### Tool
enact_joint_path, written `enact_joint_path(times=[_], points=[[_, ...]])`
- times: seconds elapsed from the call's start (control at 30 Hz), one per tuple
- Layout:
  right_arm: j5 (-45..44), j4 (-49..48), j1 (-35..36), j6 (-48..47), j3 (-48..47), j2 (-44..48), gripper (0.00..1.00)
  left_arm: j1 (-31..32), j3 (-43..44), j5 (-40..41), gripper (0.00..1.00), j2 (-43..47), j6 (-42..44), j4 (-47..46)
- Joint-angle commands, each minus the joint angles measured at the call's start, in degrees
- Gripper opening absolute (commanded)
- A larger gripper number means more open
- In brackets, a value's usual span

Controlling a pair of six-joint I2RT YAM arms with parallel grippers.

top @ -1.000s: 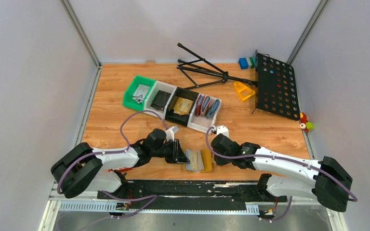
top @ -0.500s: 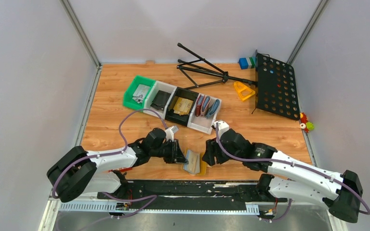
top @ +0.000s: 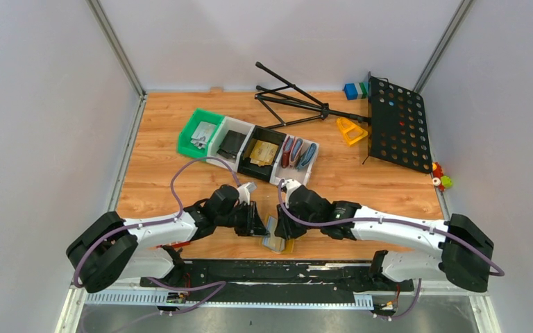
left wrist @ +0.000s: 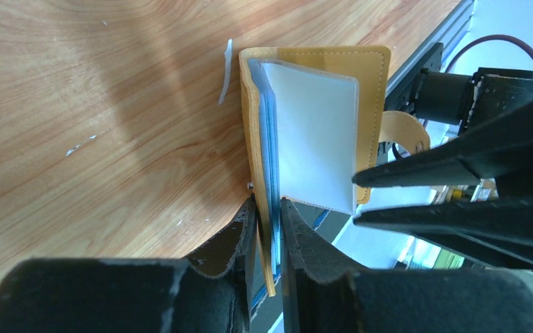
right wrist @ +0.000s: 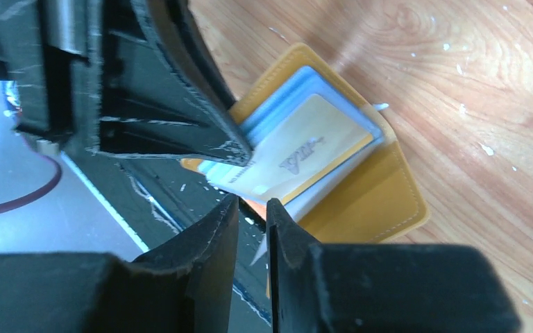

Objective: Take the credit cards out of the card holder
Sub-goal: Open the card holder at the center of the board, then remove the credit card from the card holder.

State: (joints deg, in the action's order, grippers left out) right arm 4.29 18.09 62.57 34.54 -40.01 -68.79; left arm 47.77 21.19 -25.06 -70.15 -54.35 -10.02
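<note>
Currently, left gripper (left wrist: 267,211) pinching the card holder (left wrist: 319,59) by its near edge, holder lying open on the table (left wrist: 76,104) beyond its fingertips, right gripper (right wrist: 252,215) fingers sitting nearly together at the holder's edge, grip impossible to tell, credit card (right wrist: 312,156) showing just beyond them.

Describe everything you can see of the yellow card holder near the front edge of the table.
The mustard-yellow leather-look bifold card holder lies open at the near edge of the wooden table, between the arms. It has stitched borders, a rounded strap tab and pale grey-blue clear sleeves; one shows a gold-tan card. One cover seems to rest on the wood; the other, with some sleeves, stands up, pinched by the left claw. The right claw has its tips at the sleeves' loose edge; any grip is unclear.
</note>
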Motion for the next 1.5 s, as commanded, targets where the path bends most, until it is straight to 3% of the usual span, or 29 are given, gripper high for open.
enact_joint_path(times=[0.0,0.4,0.63,0.73,0.9,1.03,1.07,1.3,1.47], points=[[-3.69,-0.47,0.10,1.69,0.48,-2.22,0.19,0.31,2.62,0.67,0.24,1.69,2.26,1.25],[-6.49,3.16,0.10,2.11,3.57,-3.41,0.11,0.30,3.50,1.33,0.26,0.13,3.51,3.01],[-6.05,0.42,0.09,1.86,4.57,-5.86,0.11,0.31,4.41,1.07,0.45,-2.36,3.97,2.81],[-5.59,-0.23,0.10,1.67,4.44,-6.17,0.12,0.31,5.09,0.31,0.48,-4.39,4.54,2.49],[-6.48,-0.04,0.14,1.58,5.12,-5.07,0.12,0.31,4.74,-1.66,0.34,-6.98,3.65,-0.75],[-6.02,-0.48,-0.75,1.87,6.77,-3.10,0.12,0.31,3.62,-1.94,0.06,-6.05,2.31,-3.10],[-5.45,-0.78,-1.31,1.96,7.31,-2.65,0.12,0.24,3.29,-1.52,0.04,-5.32,1.86,-3.46],[4.04,-6.83,-6.00,2.44,11.42,2.86,0.14,-0.66,0.30,-3.19,0.00,0.39,-3.31,-9.68],[9.55,-14.53,-9.13,6.27,13.74,10.84,0.24,-2.69,-1.63,-5.35,0.00,4.87,-7.01,-13.60]])
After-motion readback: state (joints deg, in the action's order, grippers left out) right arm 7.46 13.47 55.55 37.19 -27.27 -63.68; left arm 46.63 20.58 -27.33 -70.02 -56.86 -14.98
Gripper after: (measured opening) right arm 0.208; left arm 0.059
